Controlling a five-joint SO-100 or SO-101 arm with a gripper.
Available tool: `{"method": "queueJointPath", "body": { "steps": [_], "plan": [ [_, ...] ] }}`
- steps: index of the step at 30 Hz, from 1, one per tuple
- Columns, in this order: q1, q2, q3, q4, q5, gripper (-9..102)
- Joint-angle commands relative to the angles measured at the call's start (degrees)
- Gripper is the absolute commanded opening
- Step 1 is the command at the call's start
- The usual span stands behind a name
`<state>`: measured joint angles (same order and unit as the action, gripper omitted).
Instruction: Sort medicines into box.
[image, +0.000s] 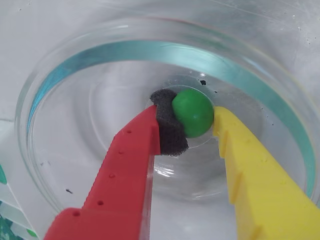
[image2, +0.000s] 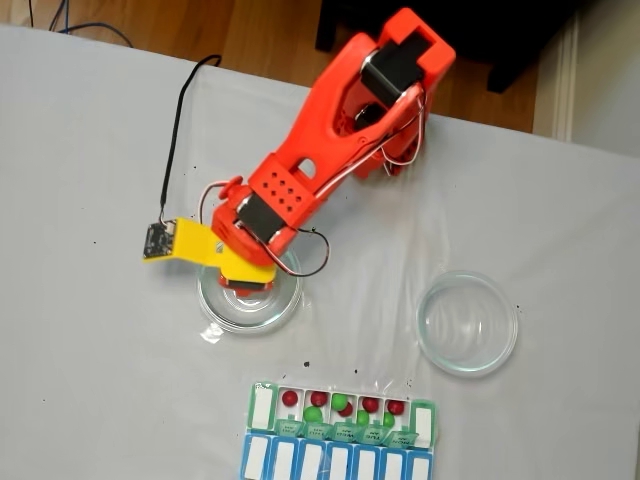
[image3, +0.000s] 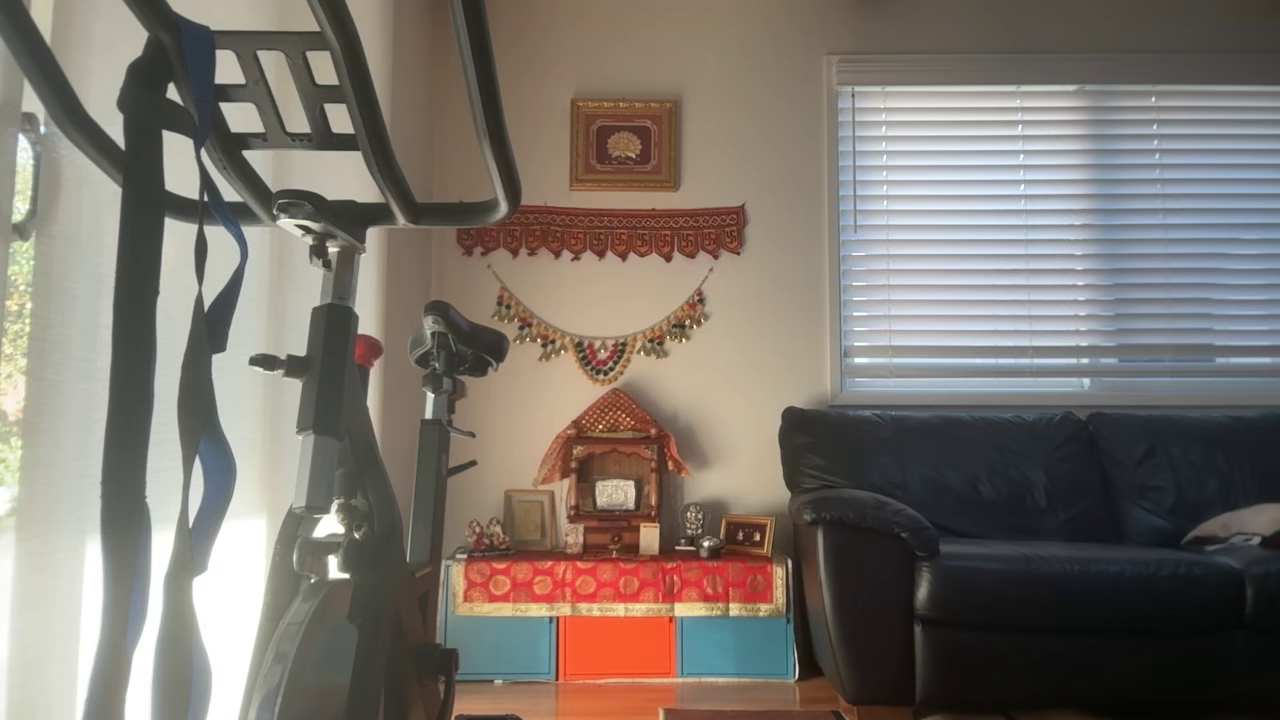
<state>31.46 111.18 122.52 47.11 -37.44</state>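
Fingers (image: 130, 170) of the gripper (image: 192, 122) pinch a green ball (image: 194, 112) between them.

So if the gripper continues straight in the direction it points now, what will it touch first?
Probably the floor of the clear round glass dish. The gripper already has the small green ball between its dark foam pad and yellow finger, though depth is unclear.
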Motion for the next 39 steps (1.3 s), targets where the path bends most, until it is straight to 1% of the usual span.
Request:
{"method": "queueJointPath", "body": {
  "steps": [1, 10, 13, 17, 22, 25, 30, 33, 39],
  "plan": [
    [-2.5, 9.0, -1.8, 0.1, 0.6, 1],
    [-6.4, 22.8, -7.0, 7.0, 5.4, 1],
    [-8.6, 23.6, -10.7, 9.8, 7.0, 1],
    [-13.2, 23.6, -11.5, 10.5, 9.5, 1],
    [-20.8, 22.3, -10.6, 8.3, 12.7, 1],
    [-23.9, 17.6, -11.6, 4.1, 14.2, 1],
    [-23.5, 3.5, -19.6, -3.7, 13.4, 1],
    [-22.6, -2.4, -24.3, -5.3, 11.8, 1],
    [-21.4, -4.7, -25.5, -6.9, 10.2, 1]
  ]
}}
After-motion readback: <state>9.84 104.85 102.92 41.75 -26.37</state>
